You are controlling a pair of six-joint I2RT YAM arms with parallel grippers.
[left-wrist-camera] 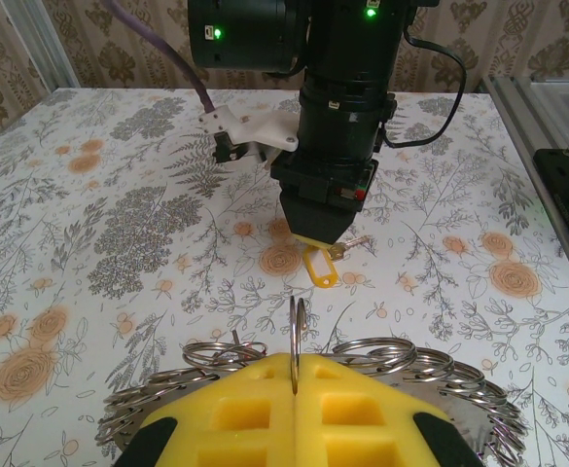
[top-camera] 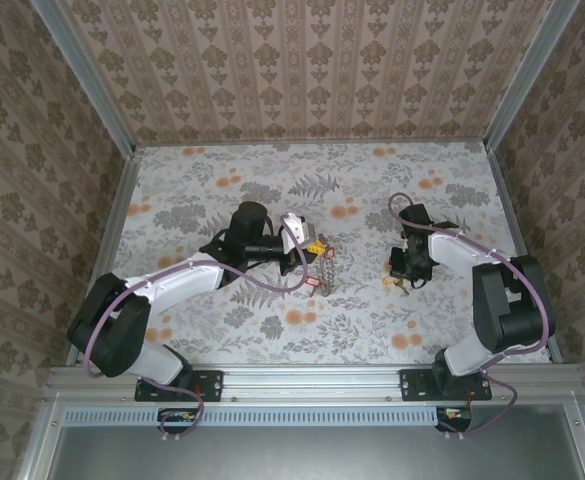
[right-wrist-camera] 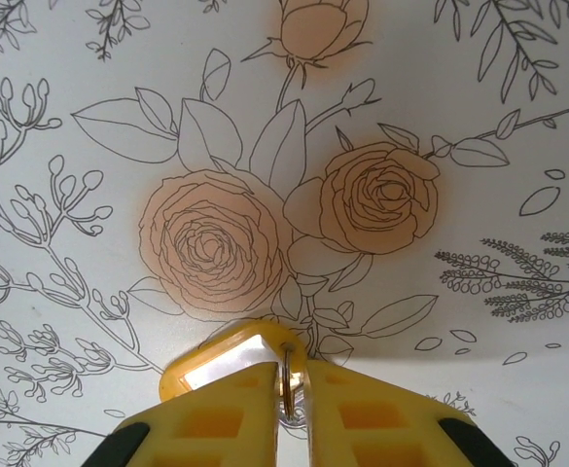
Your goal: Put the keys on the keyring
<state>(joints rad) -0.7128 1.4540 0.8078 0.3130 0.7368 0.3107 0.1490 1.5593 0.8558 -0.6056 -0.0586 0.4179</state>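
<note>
The keyring [top-camera: 325,268] is a chain of silvery split rings [left-wrist-camera: 381,352]. My left gripper [top-camera: 315,250] [left-wrist-camera: 295,362] is shut on one upright ring [left-wrist-camera: 298,316] of it, and the other rings fan out on both sides behind the yellow pads [left-wrist-camera: 362,409]. A small red piece [top-camera: 313,284] sits at the chain's lower end. To the right, the keys [top-camera: 397,286] lie on the table under my right gripper [top-camera: 404,272] [right-wrist-camera: 292,370]. They are a brassy key [left-wrist-camera: 350,246] and a yellow tag [left-wrist-camera: 320,269] [right-wrist-camera: 216,360]. That gripper's pads are open around the tag's small ring [right-wrist-camera: 289,375].
The table [top-camera: 272,190] is covered in a floral cloth with patterned walls on three sides. An aluminium rail [top-camera: 312,380] runs along the near edge by the arm bases. Purple cables [top-camera: 272,285] loop off both arms. The two grippers are a short distance apart.
</note>
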